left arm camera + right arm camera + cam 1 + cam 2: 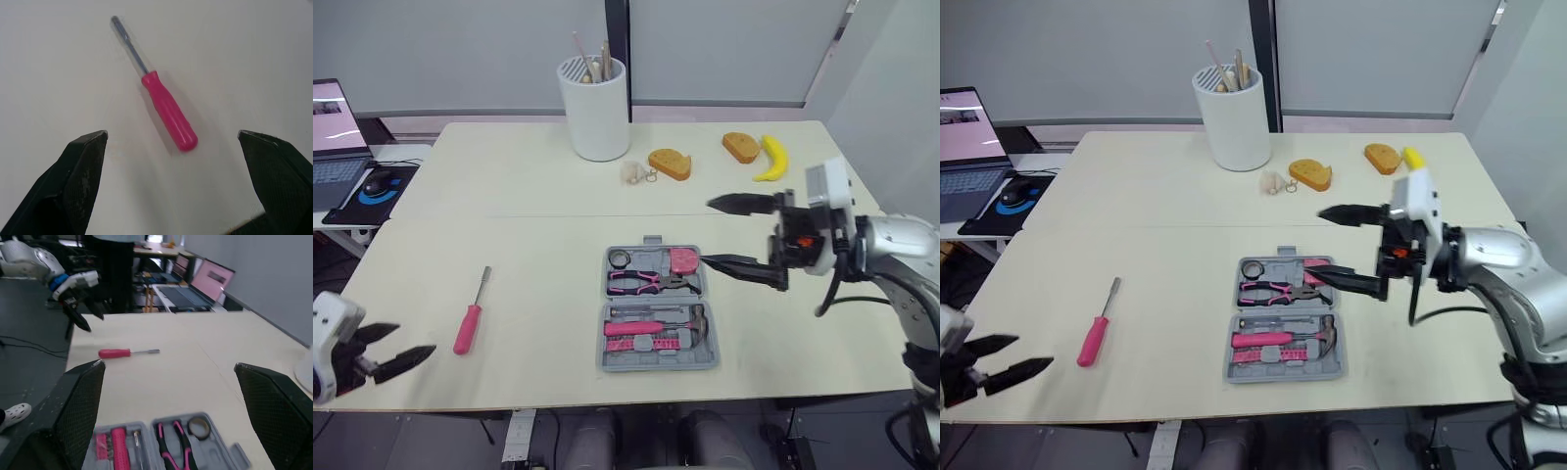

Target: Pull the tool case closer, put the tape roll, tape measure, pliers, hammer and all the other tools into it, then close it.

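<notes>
With the left gripper [416,340] and right gripper [707,233] both spread wide and holding nothing, the screwdriver [470,323] lies well left of the tool case [656,365]; an off-centre pinch could roll its round handle away.

No legible text, labels or numbers, laptop screen [335,113] writing too small to read

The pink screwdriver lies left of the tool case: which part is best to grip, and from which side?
Grip the screwdriver at its pink handle, probably from above with the left gripper, which is open and nearest, fingers across the handle. It lies flat on the table, and the handle is thicker than the thin shaft.
</notes>
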